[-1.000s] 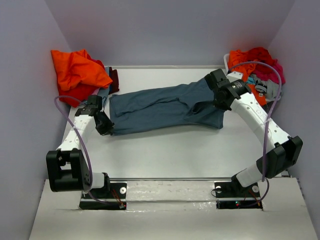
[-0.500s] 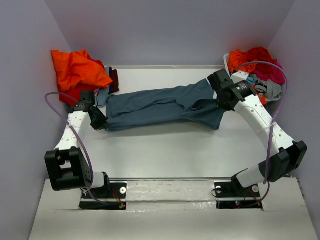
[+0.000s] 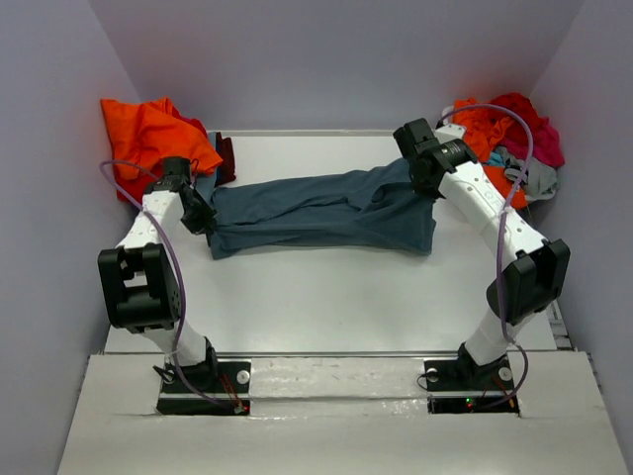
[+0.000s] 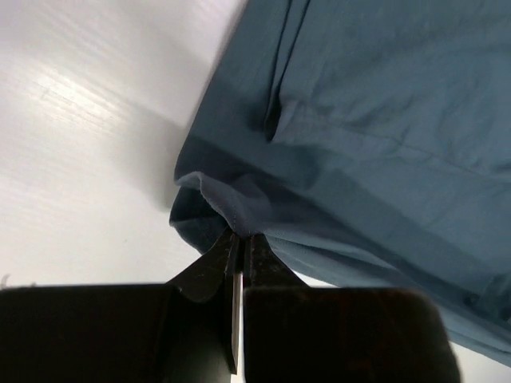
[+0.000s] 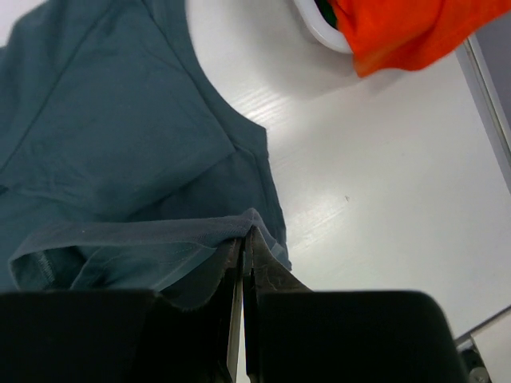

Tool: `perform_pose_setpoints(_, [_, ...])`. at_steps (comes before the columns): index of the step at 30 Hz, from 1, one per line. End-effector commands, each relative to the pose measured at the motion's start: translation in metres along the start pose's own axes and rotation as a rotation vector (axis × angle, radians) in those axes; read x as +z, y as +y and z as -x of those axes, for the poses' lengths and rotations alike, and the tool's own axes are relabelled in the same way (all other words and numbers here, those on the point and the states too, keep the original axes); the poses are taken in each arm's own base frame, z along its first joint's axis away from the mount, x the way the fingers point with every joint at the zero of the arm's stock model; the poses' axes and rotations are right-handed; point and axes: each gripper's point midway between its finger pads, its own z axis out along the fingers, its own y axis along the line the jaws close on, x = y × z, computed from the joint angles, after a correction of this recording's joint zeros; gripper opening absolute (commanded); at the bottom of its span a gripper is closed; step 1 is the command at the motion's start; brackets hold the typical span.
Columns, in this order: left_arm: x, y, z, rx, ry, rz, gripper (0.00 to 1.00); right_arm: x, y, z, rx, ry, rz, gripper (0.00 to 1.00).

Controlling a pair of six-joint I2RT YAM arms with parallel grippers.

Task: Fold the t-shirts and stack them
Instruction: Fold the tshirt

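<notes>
Shirt (image 3: 316, 210), slate-blue, lies stretched across the desk (image 3: 326, 297); our left jaws grip its left end, our right jaws its right end. Orange heap (image 3: 148, 134) sits far left, mixed pile (image 3: 514, 124) far right.

Plain dark slate-blue, no print, on the soft short-sleeved cloth t-shirt (image 3: 316, 210). Bright orange on the crumpled cloth shirt (image 3: 148, 134) at far left, dark red cloth (image 3: 226, 156) beside it. Orange, red, magenta and grey mixed through the heaped shirts (image 3: 509, 139) at far right. Glossy white on the flat table (image 3: 326, 297). White links with black joints on the left robot arm (image 3: 148, 228) and right robot arm (image 3: 485, 203).
</notes>
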Motion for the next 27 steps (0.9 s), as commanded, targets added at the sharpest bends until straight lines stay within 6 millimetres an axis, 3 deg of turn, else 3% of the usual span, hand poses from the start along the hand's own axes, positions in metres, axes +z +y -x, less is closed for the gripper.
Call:
perform_pose_setpoints(1, [-0.005,-0.021,0.036,0.022,-0.086,-0.043,0.06,-0.004,0.022,0.045,0.045,-0.103,0.055,0.07])
perform_pose_setpoints(12, [0.007,-0.067,0.066,0.069,-0.120,-0.069,0.06,0.019,0.060,0.067,0.020,-0.124,0.077,0.07])
perform_pose_setpoints(16, [0.021,-0.074,0.064,0.085,-0.104,-0.042,0.06,0.028,0.068,0.073,0.019,-0.131,0.080,0.07])
perform_pose_setpoints(27, [0.045,-0.071,0.050,0.091,-0.060,-0.006,0.06,0.064,0.087,0.063,-0.013,-0.090,0.065,0.07])
